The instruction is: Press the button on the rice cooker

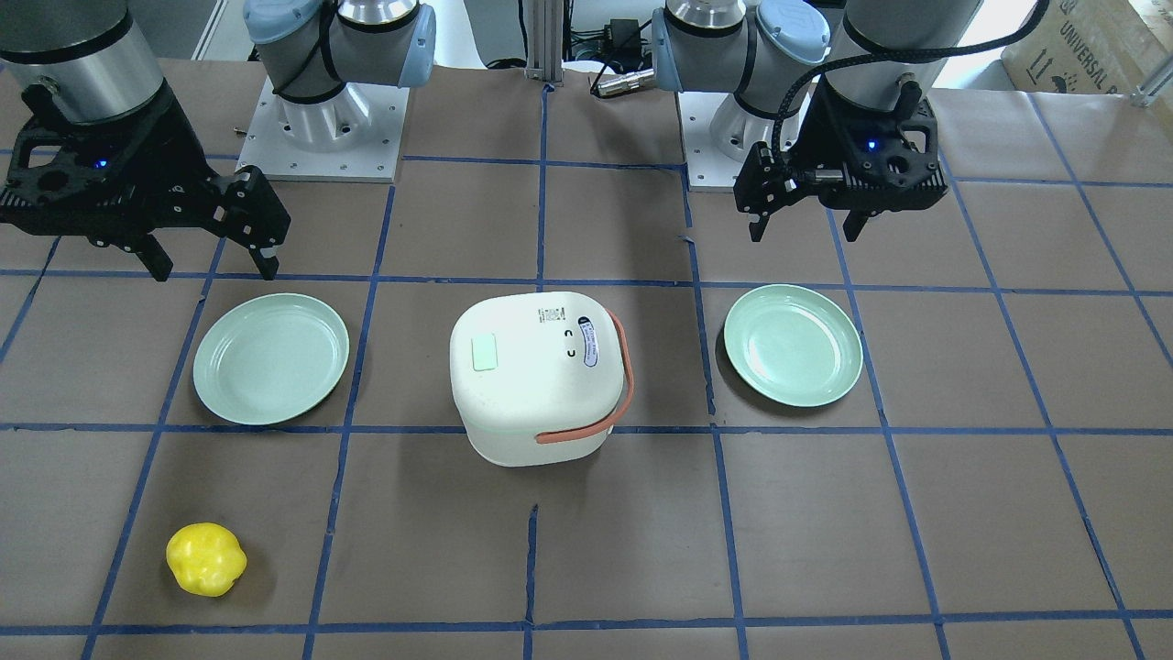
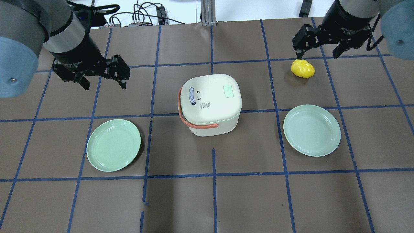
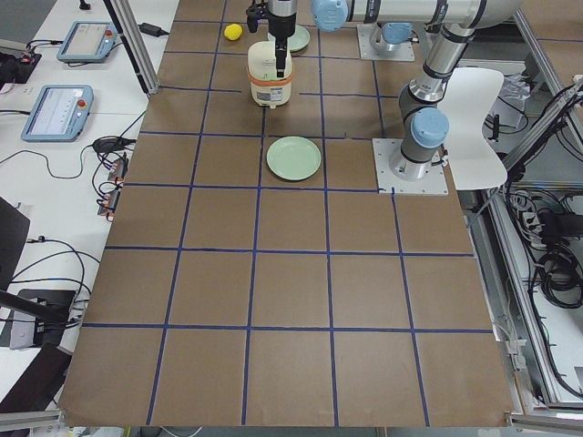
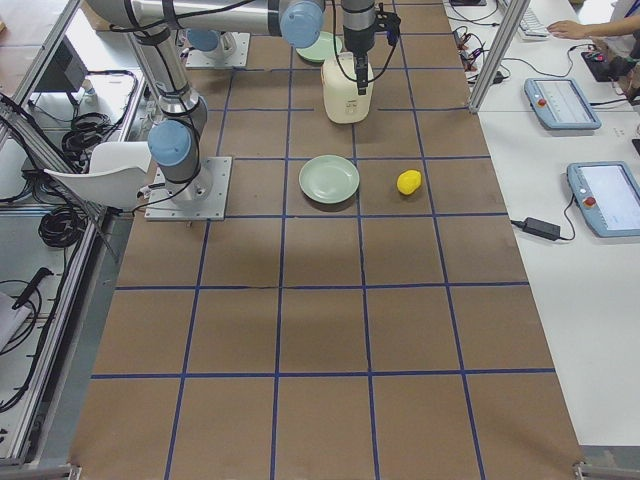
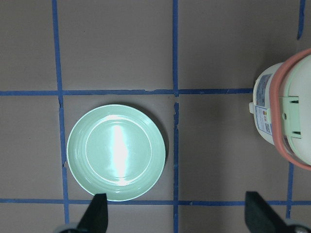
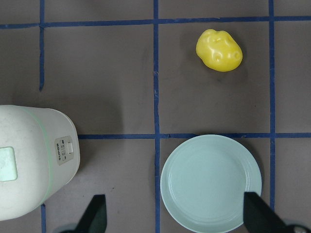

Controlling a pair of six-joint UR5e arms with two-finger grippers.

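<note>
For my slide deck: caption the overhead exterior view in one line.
Rice cooker between two green plates; left pincer and right pincer hover open, clear of it.

A robotics lab, by every sign. The surface [image 2: 245,200] beneath the left end effector [image 1: 805,229] and the right end effector [image 1: 215,270] is covered in brown sheet marked with a blue tape grid [image 2: 213,176]. Behind the right end effector, the arm's foot is bolted to a metal mounting plate [image 1: 376,137]. In front of both end effectors, past the surface's edge, teach pendants [image 3: 56,111] lie on a white bench [image 3: 55,209] beside an aluminium frame post [image 3: 127,41]. Cables [image 3: 551,264] trail behind the arms. A cardboard carton [image 1: 1081,46] behind the left end effector reads "UNIVERSAL", probably the arm maker's, though the print is cut off.
</note>
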